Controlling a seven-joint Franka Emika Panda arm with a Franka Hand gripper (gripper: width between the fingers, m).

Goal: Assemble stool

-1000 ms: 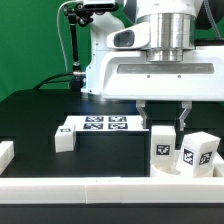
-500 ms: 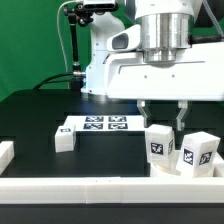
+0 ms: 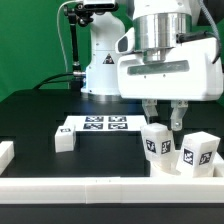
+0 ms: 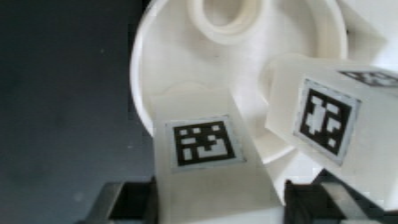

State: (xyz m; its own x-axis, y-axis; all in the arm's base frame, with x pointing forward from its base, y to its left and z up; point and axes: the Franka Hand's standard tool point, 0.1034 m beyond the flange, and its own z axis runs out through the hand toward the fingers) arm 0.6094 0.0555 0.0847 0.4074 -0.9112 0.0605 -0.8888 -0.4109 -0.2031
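On the disc [image 3: 168, 170], at the exterior view's right, two legs are standing. The disc is lying flat on the black table [image 3: 40, 115], just behind the front rail [image 3: 100, 190].

- Gripper [image 3: 164, 124] is pointing straight down over the leg [image 3: 155, 145], the one nearer the exterior view's left.
- Pincer state: narrow and holding the leg. In the wrist view the two dark fingers [image 4: 134, 203] are sitting hard against opposite sides of the leg [image 4: 210, 150], with no gap showing on either side.
- The leg is leaning slightly, its tagged face turned toward the exterior camera. Its foot is sitting at the disc's edge; contact with the disc floor is not clear.
- Second leg [image 3: 197, 152] is standing tilted just beside the first, toward the exterior view's right, and no finger is touching it. In the wrist view it [image 4: 334, 110] is showing one tag on its side and part of another on top.
- Disc in the wrist view [image 4: 196, 80]: shallow, rimmed, with a hole at its far end.
- Third leg [image 3: 65, 139] is lying on the table at the end of the marker board [image 3: 100, 124], well apart from the disc.
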